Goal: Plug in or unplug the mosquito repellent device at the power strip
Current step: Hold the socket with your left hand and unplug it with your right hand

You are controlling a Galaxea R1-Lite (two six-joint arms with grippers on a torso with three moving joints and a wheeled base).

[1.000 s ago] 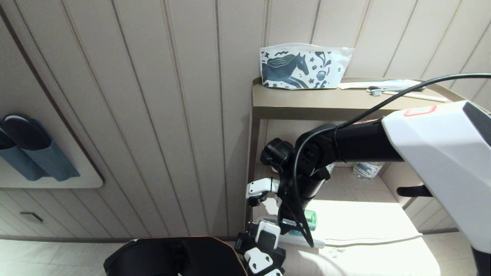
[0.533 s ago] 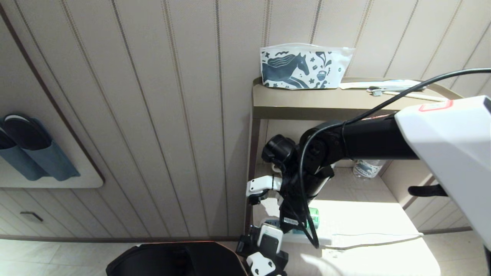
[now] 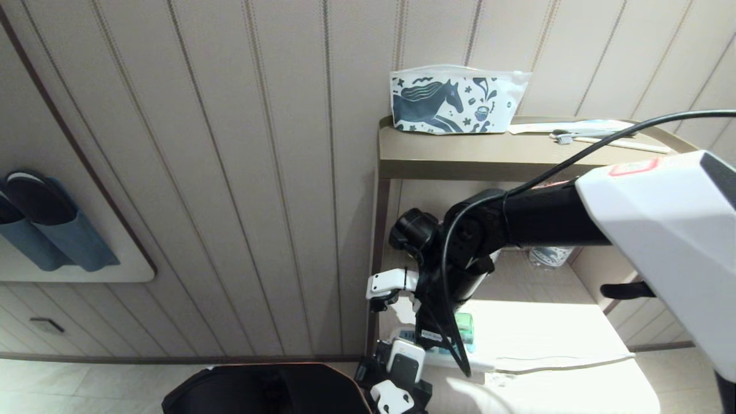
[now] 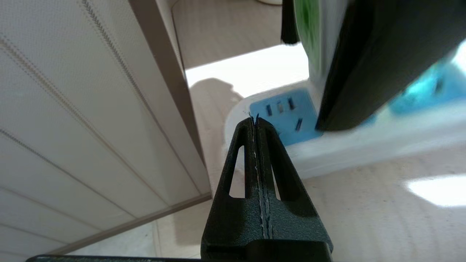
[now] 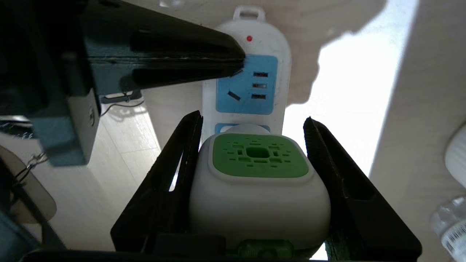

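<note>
The mosquito repellent device, white with a green vented face, sits between the fingers of my right gripper, which is shut on its sides. Its round back rests against the second light-blue socket of the power strip. In the head view only its green bottle shows below my right wrist, above the power strip. My left gripper is shut with nothing in it. Its tip presses on the power strip at the edge of the free end socket. The left gripper also shows in the right wrist view.
The strip lies on the lower shelf of a bedside unit, close to its left side panel. Its white cord runs right. A water bottle stands at the back. A horse-print pouch and toothbrush lie on top.
My right arm swayed slightly up and to the right, then came back. The device, the strip and my left gripper stand where they were.
</note>
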